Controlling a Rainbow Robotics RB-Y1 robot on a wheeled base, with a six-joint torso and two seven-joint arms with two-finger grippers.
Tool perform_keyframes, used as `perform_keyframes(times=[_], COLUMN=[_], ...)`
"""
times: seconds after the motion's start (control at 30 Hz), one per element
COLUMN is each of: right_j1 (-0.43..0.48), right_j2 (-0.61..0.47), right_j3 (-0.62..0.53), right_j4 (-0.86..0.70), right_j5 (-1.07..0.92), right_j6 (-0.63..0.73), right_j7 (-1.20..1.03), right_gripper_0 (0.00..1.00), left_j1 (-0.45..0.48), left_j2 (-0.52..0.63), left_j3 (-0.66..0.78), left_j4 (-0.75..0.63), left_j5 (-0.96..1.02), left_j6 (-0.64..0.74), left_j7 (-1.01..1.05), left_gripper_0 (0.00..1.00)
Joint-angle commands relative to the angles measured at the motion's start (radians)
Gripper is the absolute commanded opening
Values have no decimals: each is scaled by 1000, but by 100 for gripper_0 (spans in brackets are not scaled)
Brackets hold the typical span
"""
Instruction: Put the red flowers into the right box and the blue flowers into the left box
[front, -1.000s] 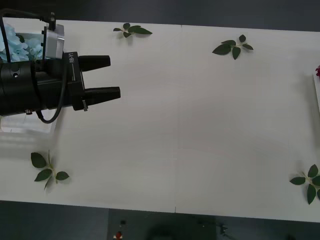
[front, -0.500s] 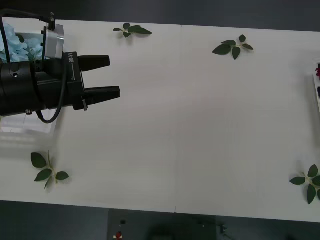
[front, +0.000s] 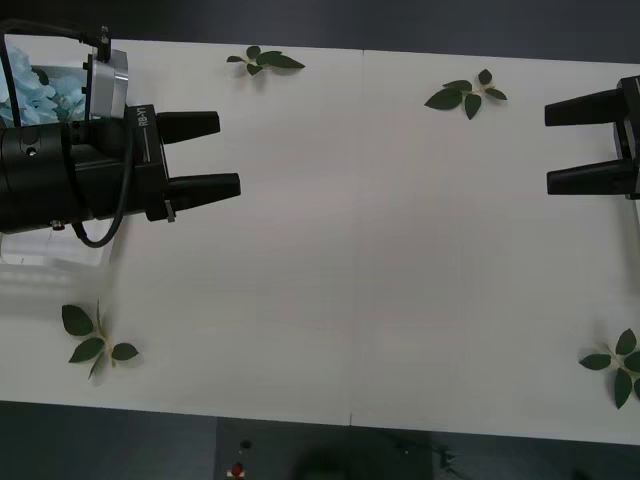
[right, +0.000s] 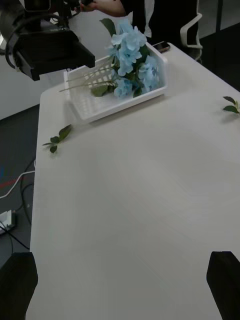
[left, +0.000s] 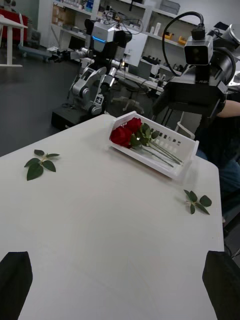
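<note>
The blue flowers (right: 131, 55) lie in the left box (right: 100, 107), a white slotted tray at the table's left end, partly behind my left arm in the front view (front: 40, 90). The red flowers (left: 126, 134) lie in the right box (left: 175, 167), blooms together and stems pointing along the tray. My left gripper (front: 229, 154) is open and holds nothing, just to the right of the left box. My right gripper (front: 548, 149) is open with nothing between its fingers, reaching in from the table's right edge. Its fingers (right: 225, 282) hang above bare tabletop.
Loose green leaf sprigs lie at the back left (front: 265, 60), the back right (front: 465, 95), the front left (front: 95, 340) and the front right (front: 618, 365). The wide white tabletop (front: 380, 260) stretches between the two grippers.
My right gripper has come into the front view from the right edge and now covers the sliver of box and red bloom seen there before. The left arm has not moved.
</note>
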Motion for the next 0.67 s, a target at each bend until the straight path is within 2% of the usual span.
perform_keyframes(times=[0.03,0.67], right_j1=[-5,-5], right_j2=[14,38], right_j3=[-19,-19], right_j4=[-22,-22], right_j5=[-28,-48], right_j6=[-10,-3], right_j7=[32,27], right_gripper_0=[100,100], left_j1=[18,18], left_j2=[-3,-3], left_j3=[9,9], left_j4=[-17,-17], left_j5=[1,1], left_j6=[-6,-6], left_j7=[28,28], left_gripper_0=[100,100])
